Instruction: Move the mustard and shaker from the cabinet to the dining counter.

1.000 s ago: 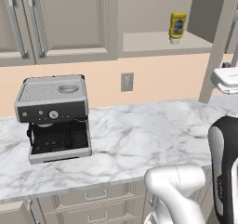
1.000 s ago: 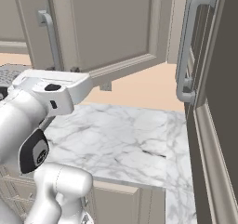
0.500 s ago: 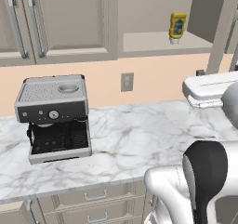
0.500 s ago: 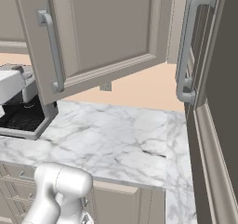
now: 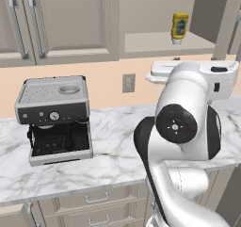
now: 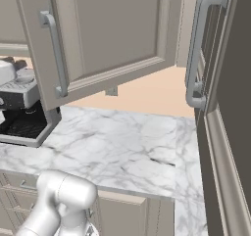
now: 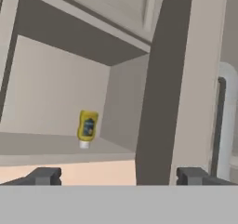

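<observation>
While the cabinet (image 5: 155, 42) stands open, the parts are as follows.
Mustard (image 5: 179, 27): one yellow bottle on the cabinet shelf, long axis vertical, narrow white cap downward; also seen from the hand (image 7: 87, 127).
Gripper (image 7: 118, 175): two dark fingertips spread wide, grasping nothing, aimed at the shelf, well apart from the bottle.
Coffee machine (image 5: 55, 117): one, on the marble worktop (image 5: 113, 150).
Door handles (image 5: 27, 26): two on the closed doors.

The rendered kitchen is lit evenly and softly, with no glare and only faint shading under the grey-beige upper wall cabinet (image 5: 70, 23). A darker shadow is cast across the ceiling of its open compartment in the hand view, where the small yellow squeeze bottle (image 7: 87, 128) is rendered slightly blurred. Edges elsewhere are kept sharp and undistorted.
</observation>
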You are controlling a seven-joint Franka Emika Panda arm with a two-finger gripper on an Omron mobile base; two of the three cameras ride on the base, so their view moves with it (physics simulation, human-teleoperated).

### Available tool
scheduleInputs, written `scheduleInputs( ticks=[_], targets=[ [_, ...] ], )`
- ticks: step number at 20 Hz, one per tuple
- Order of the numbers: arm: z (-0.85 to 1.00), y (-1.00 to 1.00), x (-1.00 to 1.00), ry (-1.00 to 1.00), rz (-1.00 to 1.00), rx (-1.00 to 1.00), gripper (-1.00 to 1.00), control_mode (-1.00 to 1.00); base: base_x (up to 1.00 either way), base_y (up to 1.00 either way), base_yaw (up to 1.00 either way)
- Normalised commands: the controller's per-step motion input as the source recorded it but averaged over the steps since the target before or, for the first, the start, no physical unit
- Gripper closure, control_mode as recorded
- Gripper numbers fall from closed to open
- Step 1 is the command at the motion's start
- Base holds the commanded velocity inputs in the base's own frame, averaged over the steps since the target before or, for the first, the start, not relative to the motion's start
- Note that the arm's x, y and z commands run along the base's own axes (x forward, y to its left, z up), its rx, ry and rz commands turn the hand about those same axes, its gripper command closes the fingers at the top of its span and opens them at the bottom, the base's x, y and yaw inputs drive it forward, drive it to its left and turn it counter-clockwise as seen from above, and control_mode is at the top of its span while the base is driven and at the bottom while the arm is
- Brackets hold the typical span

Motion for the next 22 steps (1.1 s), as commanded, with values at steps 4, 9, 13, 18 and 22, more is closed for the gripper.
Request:
scheduleInputs(
  ticks=[4, 9, 13, 18, 22],
  targets=[
    [-0.17, 0.0, 0.46, -0.02, -0.67, 0.0, -1.0, -1.0, 0.0, 0.0, 0.0],
    [-0.07, -0.04, 0.42, -0.04, -0.6, 0.0, -1.0, -1.0, 0.0, 0.0, 0.0],
    [-0.01, -0.26, 0.15, -0.02, -0.44, 0.0, -1.0, -1.0, 0.0, 0.0, 0.0],
    [-0.03, -0.57, -0.01, -0.02, -0.08, 0.0, -1.0, -1.0, 0.0, 0.0, 0.0],
    [-0.03, -0.77, -0.15, -0.02, 0.0, 0.0, -1.0, -1.0, 0.0, 0.0, 0.0]
  ],
)
